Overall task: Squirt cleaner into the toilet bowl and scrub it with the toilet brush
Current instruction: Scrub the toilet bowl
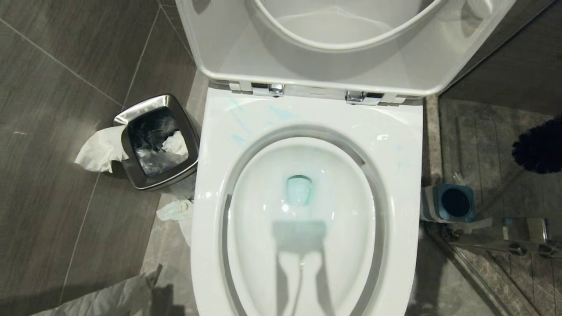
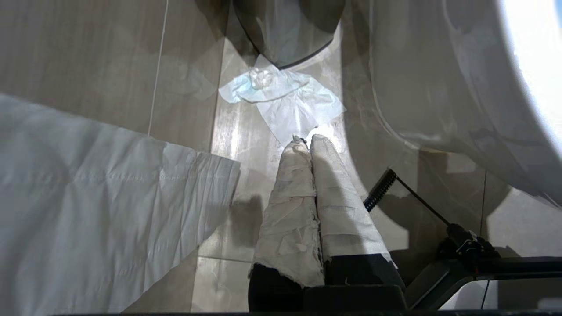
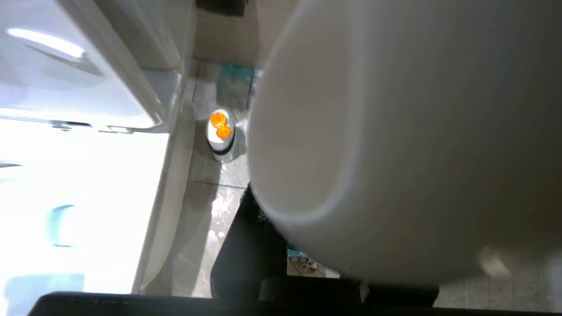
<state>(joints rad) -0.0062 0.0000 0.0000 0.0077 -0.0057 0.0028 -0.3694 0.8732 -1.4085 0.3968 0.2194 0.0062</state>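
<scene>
The toilet bowl [image 1: 397,175] stands open in the middle of the head view, its lid raised. Cleaner tints the water [image 1: 298,189] at the bottom turquoise and smears the back of the rim [image 1: 281,113]. The toilet brush hangs off to the right, its dark head [image 1: 540,147] above and beyond the empty blue-topped holder [image 1: 454,202]. Its whitish handle [image 3: 395,153] fills the right wrist view and covers my right gripper's fingers, which grip it. My left gripper [image 2: 309,139] is shut and empty, low over the floor beside the bowl's left side.
A steel waste bin [image 1: 156,140] with tissue hanging out stands left of the toilet. Crumpled tissue [image 1: 175,210] and a large paper sheet [image 2: 88,210] lie on the floor. A white bottle with orange marks [image 3: 221,131] stands right of the toilet. A chrome rail [image 1: 505,237] runs at right.
</scene>
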